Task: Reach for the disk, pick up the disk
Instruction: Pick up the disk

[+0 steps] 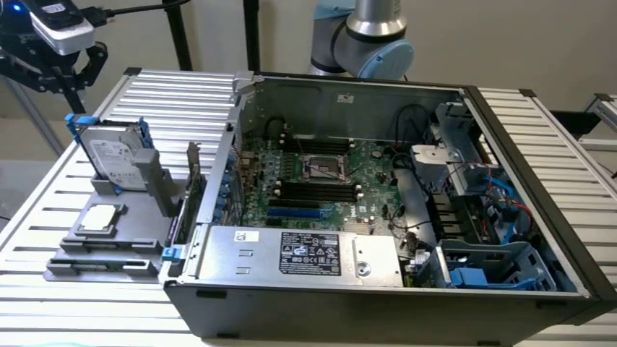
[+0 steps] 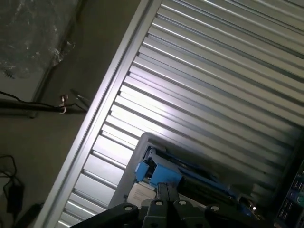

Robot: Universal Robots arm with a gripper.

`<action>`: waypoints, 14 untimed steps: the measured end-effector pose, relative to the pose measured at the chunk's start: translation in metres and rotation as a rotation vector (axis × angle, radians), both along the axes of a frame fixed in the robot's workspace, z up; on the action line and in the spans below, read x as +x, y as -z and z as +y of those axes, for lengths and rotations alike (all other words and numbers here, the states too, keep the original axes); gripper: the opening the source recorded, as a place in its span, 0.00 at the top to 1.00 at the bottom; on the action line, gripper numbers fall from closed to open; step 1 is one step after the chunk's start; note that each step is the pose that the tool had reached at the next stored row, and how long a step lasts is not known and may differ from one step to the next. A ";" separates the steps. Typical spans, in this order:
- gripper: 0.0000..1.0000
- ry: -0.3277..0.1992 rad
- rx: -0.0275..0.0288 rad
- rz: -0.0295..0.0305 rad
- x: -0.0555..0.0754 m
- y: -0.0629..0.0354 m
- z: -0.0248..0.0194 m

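Hovering with its fingers clenched on nothing, the gripper (image 2: 165,189) hangs near the disk (image 1: 110,155), which stands upright in a grey holder (image 1: 147,189) on the ribbed table (image 1: 178,94)

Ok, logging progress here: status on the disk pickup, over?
Gripper shut, empty, above disk, not touching. Disk upright in grey holder. Nothing between them.

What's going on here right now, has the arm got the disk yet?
Not yet. The arm's gripper, shut and empty, hovers above the disk, which stands upright in a grey holder on the slatted table, on the exterior view's left of the open computer case. Nothing is touching the disk.
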State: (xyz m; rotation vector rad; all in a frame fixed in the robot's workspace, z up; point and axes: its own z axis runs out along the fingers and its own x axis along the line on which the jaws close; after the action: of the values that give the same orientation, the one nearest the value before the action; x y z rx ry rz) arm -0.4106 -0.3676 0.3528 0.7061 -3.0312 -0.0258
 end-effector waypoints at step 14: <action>0.89 -0.254 -0.0001 -0.0116 0.000 -0.0002 0.0000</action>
State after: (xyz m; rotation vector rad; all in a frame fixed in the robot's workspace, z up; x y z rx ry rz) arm -0.4106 -0.3676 0.3530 1.0875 -2.9262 -0.0156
